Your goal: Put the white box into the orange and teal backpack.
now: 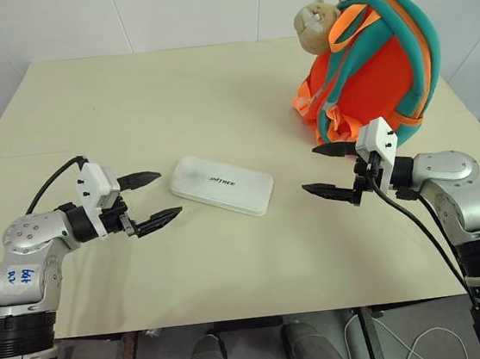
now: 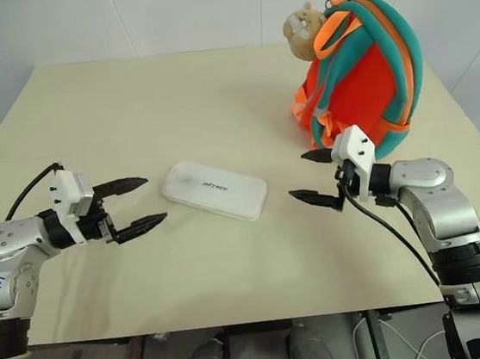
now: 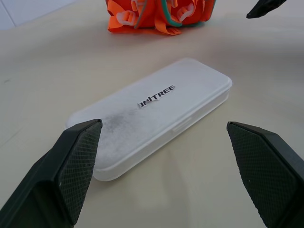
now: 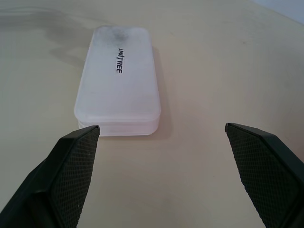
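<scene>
Two grippers, nearest the viewer, over the front of one cream table (image 1: 212, 87): left gripper (image 1: 152, 198) with jaws wide apart, holding nothing, aimed at the near end of the box; right gripper (image 1: 334, 170) likewise spread and holding nothing, aimed at the box's opposite end. One orange and teal backpack (image 1: 374, 60), largest item, upright at the far right of the table, straps toward the viewer; interior hidden, contents cannot be told. One tan plush animal head (image 1: 316, 23) attached at its top. One white box (image 1: 222, 185), flat on the table between both grippers, touching neither, outside the backpack, dark lettering uppermost.
</scene>
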Robot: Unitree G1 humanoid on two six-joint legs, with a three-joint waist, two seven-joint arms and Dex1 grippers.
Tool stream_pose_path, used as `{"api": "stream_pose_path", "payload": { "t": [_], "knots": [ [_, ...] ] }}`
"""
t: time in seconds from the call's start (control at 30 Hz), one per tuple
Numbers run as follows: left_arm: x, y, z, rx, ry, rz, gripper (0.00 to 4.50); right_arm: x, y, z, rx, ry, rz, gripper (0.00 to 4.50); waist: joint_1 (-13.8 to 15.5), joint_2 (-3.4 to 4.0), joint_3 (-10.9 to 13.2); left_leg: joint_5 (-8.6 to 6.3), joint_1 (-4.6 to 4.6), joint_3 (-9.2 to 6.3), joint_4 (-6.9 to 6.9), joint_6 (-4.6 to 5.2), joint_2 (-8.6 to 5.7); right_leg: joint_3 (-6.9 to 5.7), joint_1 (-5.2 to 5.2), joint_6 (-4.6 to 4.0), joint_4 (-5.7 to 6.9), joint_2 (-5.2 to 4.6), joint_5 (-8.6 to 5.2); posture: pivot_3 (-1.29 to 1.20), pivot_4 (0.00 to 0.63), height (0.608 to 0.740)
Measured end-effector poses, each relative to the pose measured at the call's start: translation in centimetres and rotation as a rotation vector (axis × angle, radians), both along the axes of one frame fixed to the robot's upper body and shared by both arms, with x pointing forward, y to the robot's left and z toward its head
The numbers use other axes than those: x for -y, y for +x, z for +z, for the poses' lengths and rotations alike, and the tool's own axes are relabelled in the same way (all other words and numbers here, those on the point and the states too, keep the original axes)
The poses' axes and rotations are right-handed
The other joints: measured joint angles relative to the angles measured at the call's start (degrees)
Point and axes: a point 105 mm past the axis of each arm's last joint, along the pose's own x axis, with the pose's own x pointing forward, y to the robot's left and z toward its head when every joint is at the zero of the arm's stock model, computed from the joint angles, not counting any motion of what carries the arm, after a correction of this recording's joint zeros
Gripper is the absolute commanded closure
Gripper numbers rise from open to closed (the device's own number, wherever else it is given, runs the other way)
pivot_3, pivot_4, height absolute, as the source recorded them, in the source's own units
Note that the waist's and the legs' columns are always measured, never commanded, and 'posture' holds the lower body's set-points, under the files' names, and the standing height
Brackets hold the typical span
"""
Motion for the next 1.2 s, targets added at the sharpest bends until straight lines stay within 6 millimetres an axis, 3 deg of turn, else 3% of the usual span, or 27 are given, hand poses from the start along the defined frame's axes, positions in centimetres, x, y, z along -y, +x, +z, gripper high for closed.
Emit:
{"api": "stream_pose_path", "payload": {
  "t": [0.27,0.3,0.4,0.63,0.77,0.97,1.2],
  "knots": [
    [-0.2,0.6,0.7,0.039,0.008,0.016,0.0,-0.1,0.4,-0.5,-0.009,0.001,-0.013,0.03,-0.05,0.0,0.0,0.0,0.01,0.0,0.05,0.0,0.0,0.01,0.01,0.0,0.05,0.01,0.0,0.0,0.15,0.74],
    [-0.4,0.9,0.7,0.044,0.016,0.027,0.19,-0.5,0.4,-0.8,-0.017,0.001,-0.007,0.0,-0.06,0.0,0.0,0.0,0.01,0.0,0.06,0.0,0.0,0.0,0.01,0.0,0.06,0.02,0.0,0.0,0.15,0.74],
    [-1.5,1.9,0.5,0.054,0.042,0.082,0.87,-1.8,0.3,-2.1,-0.045,-0.003,0.023,0.61,-0.09,0.0,0.0,0.0,0.01,0.0,0.13,0.0,0.0,0.0,0.01,0.0,0.11,0.03,0.0,0.0,0.15,0.74],
    [-3.7,3.9,-0.1,0.051,0.086,0.175,3.08,-3.4,0.5,-3.9,-0.069,0.01,0.051,3.02,0.02,0.0,0.0,0.0,0.0,-0.02,0.18,0.0,-0.01,-0.03,0.01,0.01,0.16,0.03,0.0,0.0,0.15,0.74],
    [-4.8,6.3,-0.2,0.063,0.108,0.285,4.33,-5.5,0.1,-5.5,-0.103,0.04,0.087,4.42,0.06,0.0,0.0,0.0,-0.02,-0.07,0.34,0.0,-0.02,-0.07,0.02,0.01,0.28,0.06,0.0,0.0,0.15,0.74],
    [-3.4,8.6,-3.0,-0.017,0.122,0.323,4.45,-7.2,-0.4,-6.2,-0.117,0.049,0.11,4.49,0.18,0.0,0.0,0.0,-0.04,-0.13,0.45,0.0,-0.03,-0.1,0.03,0.03,0.37,0.06,0.01,0.0,0.15,0.74],
    [-0.8,9.9,-4.2,-0.033,0.099,0.292,4.45,-8.0,-0.6,-6.4,-0.112,0.056,0.108,4.49,-0.03,-0.01,-0.01,0.01,-0.03,-0.13,0.5,0.0,-0.03,-0.1,0.03,0.04,0.43,0.07,0.02,0.0,0.15,0.74]
  ]
}}
